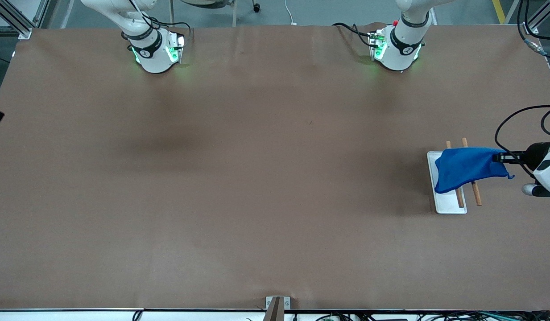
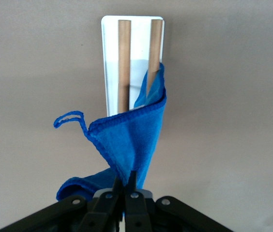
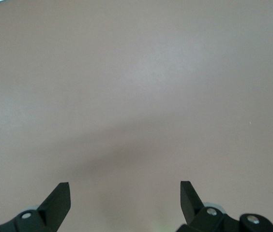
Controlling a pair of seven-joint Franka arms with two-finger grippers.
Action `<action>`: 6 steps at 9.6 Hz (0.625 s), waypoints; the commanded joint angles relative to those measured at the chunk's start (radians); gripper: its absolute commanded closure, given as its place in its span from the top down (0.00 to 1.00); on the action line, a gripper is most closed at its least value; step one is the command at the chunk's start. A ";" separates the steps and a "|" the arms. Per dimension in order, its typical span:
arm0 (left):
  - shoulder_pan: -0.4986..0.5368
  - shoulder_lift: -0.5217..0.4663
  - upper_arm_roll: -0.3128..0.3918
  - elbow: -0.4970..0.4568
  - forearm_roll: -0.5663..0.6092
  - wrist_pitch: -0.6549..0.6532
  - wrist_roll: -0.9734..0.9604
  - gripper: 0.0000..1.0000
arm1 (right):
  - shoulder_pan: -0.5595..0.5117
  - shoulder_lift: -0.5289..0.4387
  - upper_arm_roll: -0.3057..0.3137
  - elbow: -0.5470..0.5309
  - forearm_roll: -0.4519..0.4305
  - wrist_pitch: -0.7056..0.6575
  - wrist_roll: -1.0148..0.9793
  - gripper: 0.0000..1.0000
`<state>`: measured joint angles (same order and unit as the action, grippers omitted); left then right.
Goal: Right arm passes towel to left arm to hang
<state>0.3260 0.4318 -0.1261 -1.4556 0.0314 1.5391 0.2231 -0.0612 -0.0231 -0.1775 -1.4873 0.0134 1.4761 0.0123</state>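
My left fingers (image 2: pixel 125 186) pinch the towel (image 1: pixel 466 168) edge; cloth trails along the two wooden rods (image 1: pixel 475 192) over the white rack base (image 1: pixel 451 206), probably draped across both. Loop tag (image 2: pixel 71 118) shows best at my wrist. Right fingers (image 3: pixel 125 195) apart, moving over bare tabletop (image 1: pixel 257 178).

Even, soft overhead light on the table (image 1: pixel 257 178) — faint blurry shadows darken it, green glow rings both arm bases, and the wrist views look slightly hazy — no harsh glare.
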 commanded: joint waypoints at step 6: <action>0.103 0.113 -0.001 0.011 0.019 0.104 0.050 0.01 | 0.063 0.005 0.022 0.024 -0.049 -0.013 0.012 1.00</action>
<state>0.4070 0.4949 -0.1243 -1.4537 0.0326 1.6145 0.2627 -0.0196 -0.0144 -0.1635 -1.4520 -0.0035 1.4628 0.0132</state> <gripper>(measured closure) 0.978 0.000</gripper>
